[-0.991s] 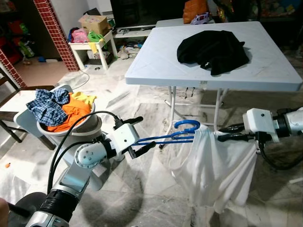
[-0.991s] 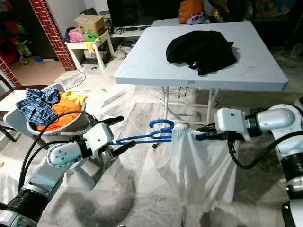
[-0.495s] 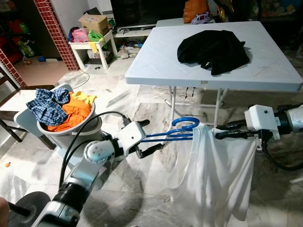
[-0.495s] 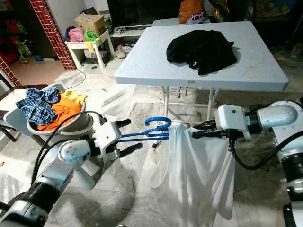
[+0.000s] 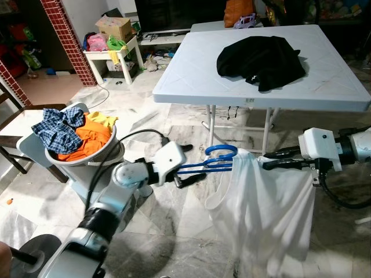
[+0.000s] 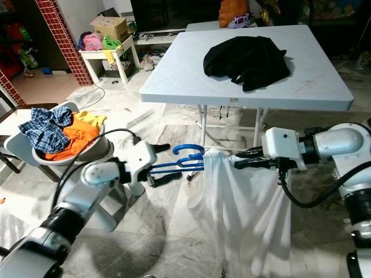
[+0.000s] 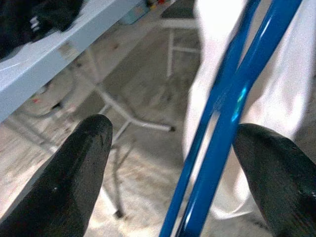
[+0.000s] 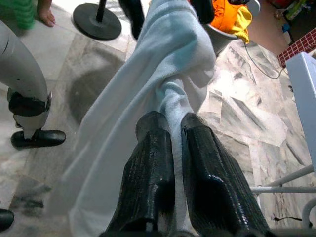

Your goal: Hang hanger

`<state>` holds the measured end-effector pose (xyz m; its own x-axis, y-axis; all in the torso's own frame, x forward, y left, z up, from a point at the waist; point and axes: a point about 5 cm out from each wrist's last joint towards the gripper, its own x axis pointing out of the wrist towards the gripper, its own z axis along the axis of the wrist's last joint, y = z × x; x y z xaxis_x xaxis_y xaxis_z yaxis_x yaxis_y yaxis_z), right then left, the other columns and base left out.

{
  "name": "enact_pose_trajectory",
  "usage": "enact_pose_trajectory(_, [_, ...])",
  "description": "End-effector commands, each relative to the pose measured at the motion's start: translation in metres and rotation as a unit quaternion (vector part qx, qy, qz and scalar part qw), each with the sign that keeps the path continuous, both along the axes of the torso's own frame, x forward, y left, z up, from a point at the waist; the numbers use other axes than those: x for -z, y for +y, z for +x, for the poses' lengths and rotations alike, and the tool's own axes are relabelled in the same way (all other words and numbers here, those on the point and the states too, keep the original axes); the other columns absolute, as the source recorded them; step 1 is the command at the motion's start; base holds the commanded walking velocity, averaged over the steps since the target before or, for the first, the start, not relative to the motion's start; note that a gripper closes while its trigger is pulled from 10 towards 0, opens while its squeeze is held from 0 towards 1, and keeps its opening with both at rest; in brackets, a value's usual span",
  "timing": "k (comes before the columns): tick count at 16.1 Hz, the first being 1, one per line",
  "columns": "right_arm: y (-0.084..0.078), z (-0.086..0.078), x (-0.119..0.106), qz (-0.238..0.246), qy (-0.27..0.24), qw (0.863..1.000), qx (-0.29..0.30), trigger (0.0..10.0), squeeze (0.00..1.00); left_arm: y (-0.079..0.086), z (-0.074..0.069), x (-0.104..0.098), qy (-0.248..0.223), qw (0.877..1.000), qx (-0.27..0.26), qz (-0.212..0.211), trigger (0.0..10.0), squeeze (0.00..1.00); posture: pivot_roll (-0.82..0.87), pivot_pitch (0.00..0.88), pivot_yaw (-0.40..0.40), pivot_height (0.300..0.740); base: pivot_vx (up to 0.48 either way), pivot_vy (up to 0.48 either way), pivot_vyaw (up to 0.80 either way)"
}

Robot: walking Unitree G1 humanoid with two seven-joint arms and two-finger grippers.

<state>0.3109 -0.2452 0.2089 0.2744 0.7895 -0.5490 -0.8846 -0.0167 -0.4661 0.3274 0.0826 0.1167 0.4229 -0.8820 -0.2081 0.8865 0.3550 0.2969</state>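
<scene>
Hanger: blue hanger held level above the marble floor, hook at 12 o'clock.
Garment: white shirt draping from its right end.
My left gripper: fingers spread wide, hanger bars running between them.
My right gripper: fingers pinched on the shirt's edge.
Behind: black garment on the surface.

Marble-tile floor; white folding table upper right, red brick pillar upper left, small white side table w/ clutter.
</scene>
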Motion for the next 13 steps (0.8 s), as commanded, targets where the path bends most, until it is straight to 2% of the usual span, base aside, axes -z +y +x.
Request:
enact_pose_trajectory(1, [0.010, 0.003, -0.016, 0.022, -0.043, 0.999, -0.015, 10.0, 0.00, -0.006, 0.001, -0.001, 0.018, 0.999, 0.029, 0.009, 0.0, 0.00, -0.15, 0.000, 0.145, 0.740, 0.000, 0.000, 0.00])
enact_pose_trajectory(4, [0.012, 0.003, -0.015, 0.026, -0.046, 0.999, -0.014, 10.0, 0.00, -0.012, 0.001, -0.001, 0.034, 0.998, 0.050, 0.005, 0.0, 0.00, -0.16, 0.000, 0.153, 0.740, 0.000, 0.000, 0.00])
enact_pose_trajectory(8, [0.012, 0.004, -0.014, 0.027, -0.047, 0.998, -0.009, 10.0, 0.00, -0.009, 0.001, 0.002, 0.052, 0.997, 0.060, 0.015, 0.0, 0.00, -0.16, 0.000, 0.156, 0.740, 0.000, 0.000, 0.00])
enact_pose_trajectory(10, [0.012, 0.004, -0.014, 0.026, -0.047, 0.999, -0.007, 10.0, 0.00, -0.005, 0.005, -0.001, 0.035, 0.998, 0.050, 0.022, 0.0, 0.00, -0.16, 0.000, 0.156, 0.740, 0.000, 0.000, 0.00])
enact_pose_trajectory(13, [0.013, 0.005, -0.010, 0.022, -0.046, 0.999, -0.006, 10.0, 0.00, -0.002, 0.012, -0.011, 0.019, 0.999, 0.032, 0.009, 0.0, 0.00, -0.15, 0.000, 0.150, 0.740, 0.000, 0.000, 0.00])
